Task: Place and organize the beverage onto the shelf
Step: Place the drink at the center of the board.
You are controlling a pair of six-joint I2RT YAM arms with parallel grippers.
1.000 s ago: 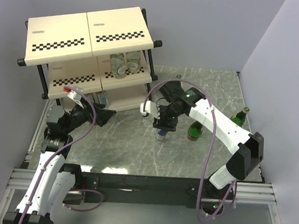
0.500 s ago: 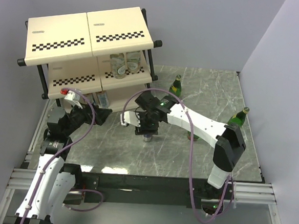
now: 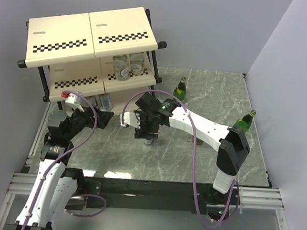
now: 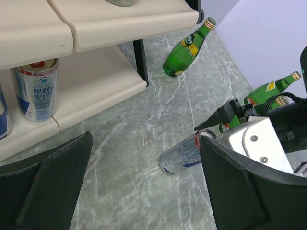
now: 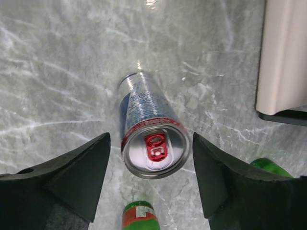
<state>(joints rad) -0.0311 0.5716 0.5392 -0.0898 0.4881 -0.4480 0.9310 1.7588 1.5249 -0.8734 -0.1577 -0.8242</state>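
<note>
A slim blue-silver can [image 5: 152, 139] stands upright on the marble table [image 3: 203, 160]. It also shows in the top view [image 3: 151, 141] and the left wrist view [image 4: 184, 154]. My right gripper [image 5: 151, 143] is open around its top, with a gap on each side. My left gripper [image 4: 144, 191] is open and empty, well above the table in front of the shelf [image 3: 90, 34]. Two cans [image 4: 34, 88] stand on the bottom tier and two clear bottles [image 3: 129, 66] on the middle tier. Green bottles [image 3: 181, 88] [image 3: 244, 120] stand on the table; a third [image 4: 225, 127] is mostly hidden behind the right arm.
The shelf's bottom panel edge [image 5: 283, 62] lies just to the right of the can in the right wrist view. A green bottle top [image 5: 141, 215] is close below the can there. Grey walls close in the table at the back and sides.
My right gripper has moved left toward the shelf, and the can under it has moved left with it. The back green bottle has come into view. The left arm has barely moved.
</note>
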